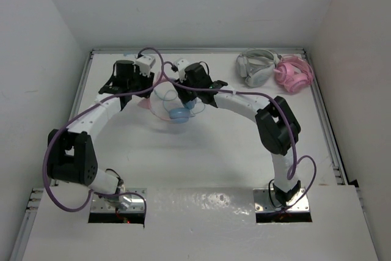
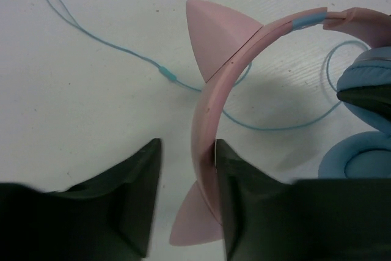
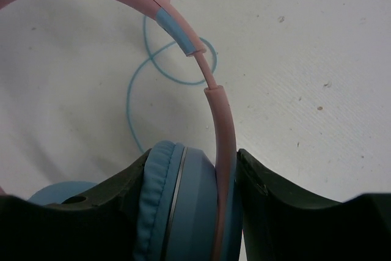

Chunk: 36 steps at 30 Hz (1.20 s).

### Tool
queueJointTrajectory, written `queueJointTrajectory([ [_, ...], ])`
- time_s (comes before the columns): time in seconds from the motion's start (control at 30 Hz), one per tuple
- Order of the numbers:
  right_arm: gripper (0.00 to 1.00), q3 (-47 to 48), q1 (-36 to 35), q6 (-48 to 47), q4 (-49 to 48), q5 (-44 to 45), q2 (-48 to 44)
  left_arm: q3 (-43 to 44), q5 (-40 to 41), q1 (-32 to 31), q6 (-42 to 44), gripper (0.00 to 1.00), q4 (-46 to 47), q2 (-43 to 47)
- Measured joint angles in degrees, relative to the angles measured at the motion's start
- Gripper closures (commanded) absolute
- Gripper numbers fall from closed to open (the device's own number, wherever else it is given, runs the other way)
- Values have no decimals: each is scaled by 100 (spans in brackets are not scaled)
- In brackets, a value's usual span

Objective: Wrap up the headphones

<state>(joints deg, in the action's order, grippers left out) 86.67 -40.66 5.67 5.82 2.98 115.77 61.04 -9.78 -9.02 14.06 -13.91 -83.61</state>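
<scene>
Two wrist views are revealing what overhead is hiding: right gripper (image 3: 192,169) is clamping the headphones (image 3: 223,126) at a blue ear cup (image 3: 159,206); left gripper (image 2: 186,151), fingers apart, is straddling the pink headband (image 2: 208,120).

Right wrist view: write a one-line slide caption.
Right gripper clamps the headphones across one blue ear cup; thin blue cable loops on the white table.

Looks like a robotics lab cell. Boxed in by plain white panel walls (image 1: 183,4) on the far, left and right edges of a white flat counter (image 1: 201,157). Fitted at the near edge with two white-and-black jointed arms (image 1: 244,102) on bolted metal plates (image 1: 263,197), trailing purple cable (image 1: 44,172). Edged with bare aluminium rail (image 1: 327,132).
</scene>
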Motion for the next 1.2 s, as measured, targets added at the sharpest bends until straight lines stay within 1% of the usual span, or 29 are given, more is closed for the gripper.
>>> queueJointTrajectory([
  [0.1, 100, -153, 35, -105, 2, -4, 0, 0, -57, 0, 140, 46, 72, -118],
  [0.5, 100, -214, 76, -448, 90, -245, 0, -15, -101, -98, 542, 51, 330, -448],
  [0.8, 100, -190, 68, -780, 201, -376, 0, -15, -507, -125, 627, 50, 76, -527],
  [0.93, 100, -184, 68, -857, 162, -474, -20, -37, -378, -146, 662, 57, 83, -509],
  [1.03, 100, -293, 68, -868, 26, -573, -138, -39, -317, -164, 671, 58, 76, -511],
  [1.1, 100, -378, 68, -876, -15, -616, -282, -39, -348, -188, 667, 63, 74, -520],
  [1.13, 100, -391, 68, -894, -24, -632, -356, -39, -361, -201, 660, 75, 74, -522],
  [1.2, 100, -398, 68, -925, -81, -649, -448, -39, -404, -225, 619, 84, 72, -522],
])
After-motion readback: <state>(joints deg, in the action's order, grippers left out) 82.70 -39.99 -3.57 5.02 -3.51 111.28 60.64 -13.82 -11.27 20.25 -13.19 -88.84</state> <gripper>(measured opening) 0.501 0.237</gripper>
